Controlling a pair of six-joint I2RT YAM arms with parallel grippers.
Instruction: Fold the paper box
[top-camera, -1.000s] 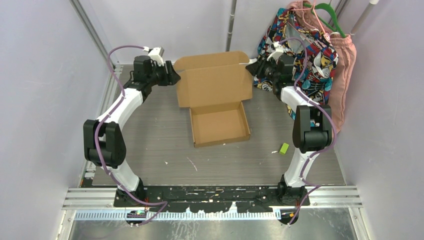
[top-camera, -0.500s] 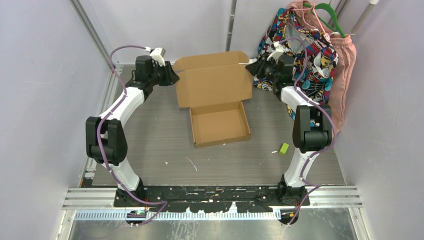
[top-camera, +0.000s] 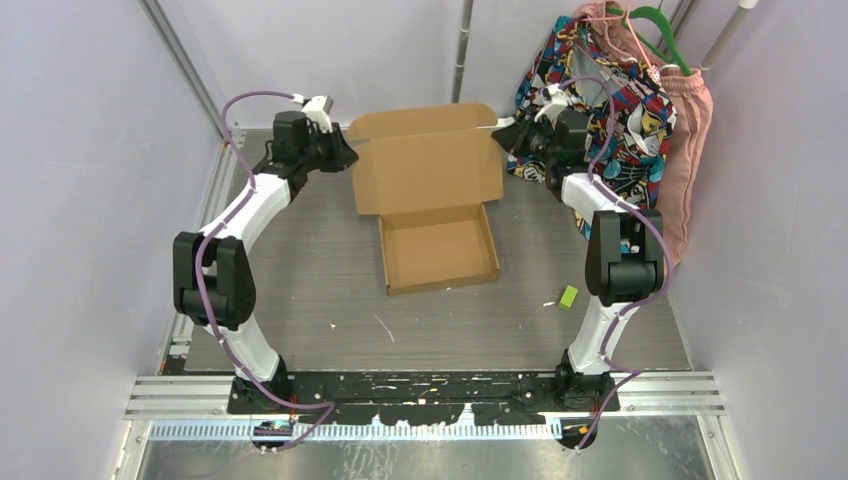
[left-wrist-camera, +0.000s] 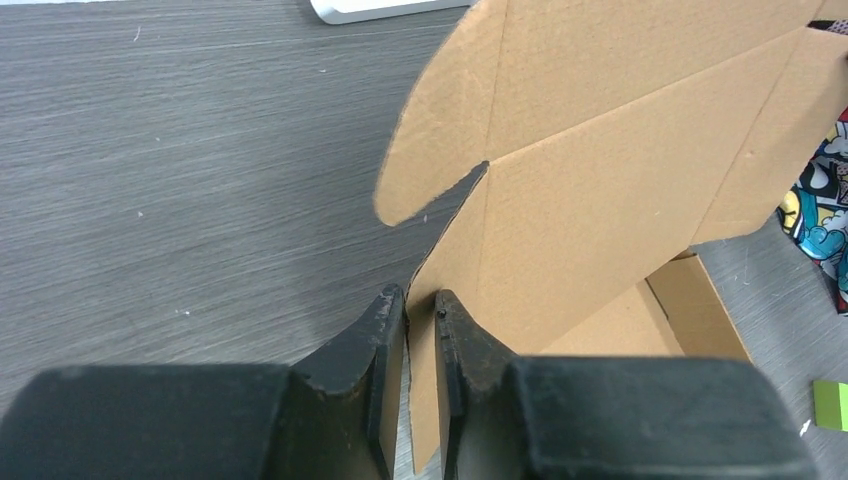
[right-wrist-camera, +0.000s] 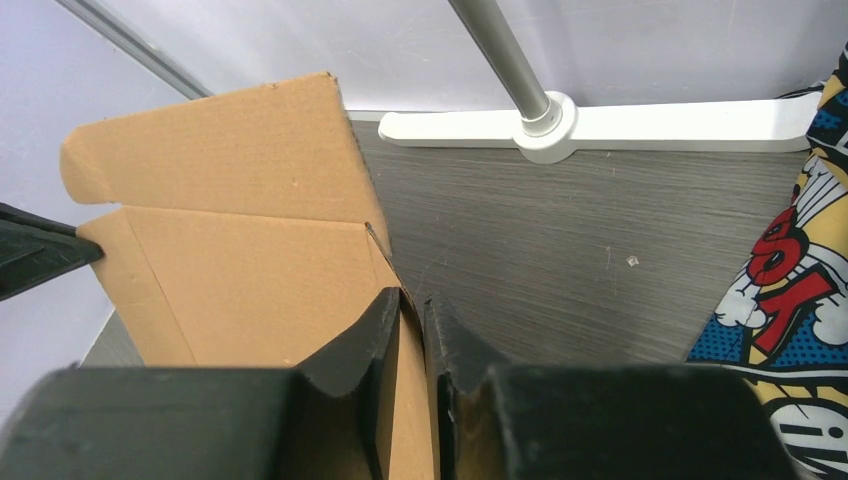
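Now, paper box (top-camera: 430, 200): is lying on the grey table (top-camera: 300, 270) between the two arms, toward the far half.
Tray (top-camera: 440, 250): is sitting flat with its low walls raised and its open side up, on the side nearer the arm bases.
Lid panel (top-camera: 428, 165): is rising from the tray's far wall and leaning back, with its top flap bending toward the rear wall.
Left gripper (left-wrist-camera: 418, 295): is clenching the lid panel's left edge, one finger on each face of the cardboard, just below the rounded ear flap (left-wrist-camera: 440, 150).
Right gripper (right-wrist-camera: 412, 298): is grasping the lid panel's right edge the same way, with the cardboard pinched between its fingers.
Arms: are reaching to the far corners of the box, one on each side.
Green piece (top-camera: 568, 296): is lying on the table near the right arm, apart from the box.
Patterned clothes (top-camera: 620, 90): are hanging at the far right corner, behind the right gripper.
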